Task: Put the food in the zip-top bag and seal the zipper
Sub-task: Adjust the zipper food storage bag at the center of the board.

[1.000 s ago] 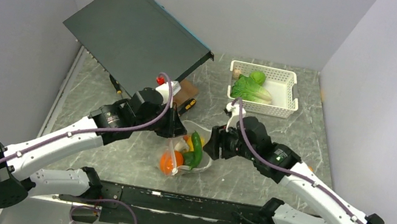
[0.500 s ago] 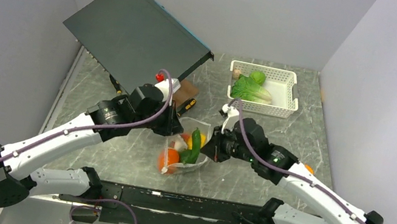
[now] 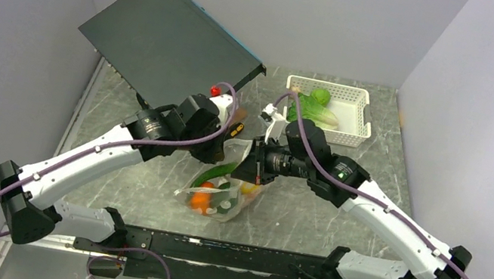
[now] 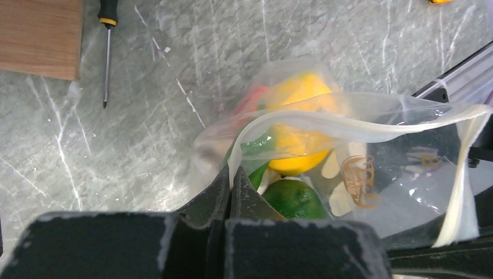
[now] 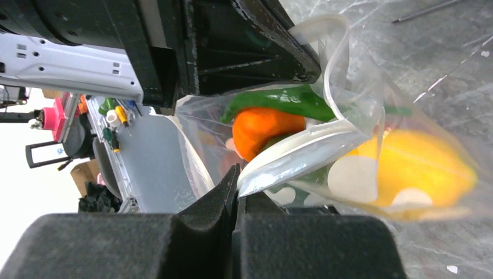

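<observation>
Surroundings: dark flat panel (image 3: pixel 169 41) leaning at the back left; white slotted basket (image 3: pixel 325 135) at the back right, holding a leafy green vegetable (image 3: pixel 314 111); wooden block (image 4: pixel 40 35) and black-handled screwdriver (image 4: pixel 106 55) on the marbled table (image 3: pixel 391 173) beyond the left wrist, both apart from the bag; zip-top bag (image 3: pixel 223 193): mid-table between the two arms, mouth edge raised; contents seen through the plastic: orange (image 5: pixel 261 128), yellow fruit (image 4: pixel 299 125), long green pepper (image 5: pixel 279 99), round green piece (image 4: pixel 293 199); zipper (image 5: pixel 302 152): whitish strip, bowed and looped, mouth not pressed shut; left gripper (image 4: pixel 229 189): jaws pressed together, pinching the bag's mouth edge at one end; right gripper (image 5: pixel 235 189): jaws pressed together, nipping the white strip at the other end; the left arm's dark body sits close behind the bag in the right wrist view
</observation>
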Controlling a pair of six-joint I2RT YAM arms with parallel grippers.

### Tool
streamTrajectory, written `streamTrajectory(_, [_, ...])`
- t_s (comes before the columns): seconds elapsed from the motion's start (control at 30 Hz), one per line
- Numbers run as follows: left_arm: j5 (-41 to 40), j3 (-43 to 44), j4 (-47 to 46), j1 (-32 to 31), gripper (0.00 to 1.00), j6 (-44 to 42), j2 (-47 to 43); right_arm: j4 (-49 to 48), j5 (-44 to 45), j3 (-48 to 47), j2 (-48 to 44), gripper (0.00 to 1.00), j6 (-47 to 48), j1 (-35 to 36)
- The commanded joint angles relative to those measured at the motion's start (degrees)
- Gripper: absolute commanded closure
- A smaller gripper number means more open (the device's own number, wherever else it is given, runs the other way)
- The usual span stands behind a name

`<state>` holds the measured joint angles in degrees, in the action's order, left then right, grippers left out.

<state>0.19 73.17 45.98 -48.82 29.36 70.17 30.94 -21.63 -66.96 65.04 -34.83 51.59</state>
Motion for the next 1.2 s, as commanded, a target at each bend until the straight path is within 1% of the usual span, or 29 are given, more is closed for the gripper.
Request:
streamTrajectory(0.0, [-1.92,-0.55,-0.39,0.26,1.0,-1.21,-0.73,-6.87,-0.32,1.14,-2.38,1.0,0.48,0.35])
streamTrajectory(0.07, [-1.19,-0.73,-1.32,0.56,1.0,-0.89,-0.75,-5.68,0.61,1.16,-2.13,1.0,1.95,0.35])
streamTrajectory(0.17, [-0.72,0.25,-0.93,0.6,1.0,-0.81,0.06,-6.41,-1.85,1.42,-2.33,1.0,2.59,0.36])
streamTrajectory(0.27, [1.44,0.66,-0.85,0.65,1.0,-1.25,0.66,-10.97,-6.28,3.02,-4.15,1.0,1.64,0.77])
streamTrajectory(0.33, [2.81,-0.39,-2.21,0.65,1.0,-1.78,0.42,-13.88,-7.36,5.03,-5.93,1.0,0.83,0.85])
streamTrajectory(0.4, [2.45,-2.19,-3.47,0.65,1.0,-1.46,0.52,-15.95,-6.29,7.38,-7.13,1.0,0.6,0.92])
streamTrajectory(0.5, [0.61,-4.01,-4.15,0.62,1.0,0.1,2.41,-16.91,-0.26,11.5,-6.85,1.0,1.43,0.89])
streamTrajectory(0.57, [-0.04,-3.61,-2.72,0.64,1.0,1.91,4.2,-15.71,3.57,13.31,-5.39,1.0,2.01,0.88])
streamTrajectory(0.67, [0.34,-2.72,-3.08,0.65,1.0,2.36,4.49,-14.89,2.91,13.55,-3.89,1.0,3.18,0.97])
streamTrajectory(0.8, [2.15,-2.34,-5.23,0.62,1.0,2.27,1.49,-14.87,2.0,11.87,-5.77,1.0,3.54,1.23])
streamTrajectory(0.93, [1.13,-4.46,-7.44,0.6,1.0,2.52,-0.49,-16.48,1.58,11.15,-6.92,1.0,3.63,1.33])
streamTrajectory(1.03, [-0.01,-4.31,-5.71,0.65,1.0,2.8,0.83,-17.57,2.94,12.35,-5.23,1.0,3.36,1.35])
streamTrajectory(1.17, [0.63,-2.21,-3.36,0.64,1.0,2.72,0.95,-16.11,2.05,10.38,-3.44,1.0,3.72,1.33])
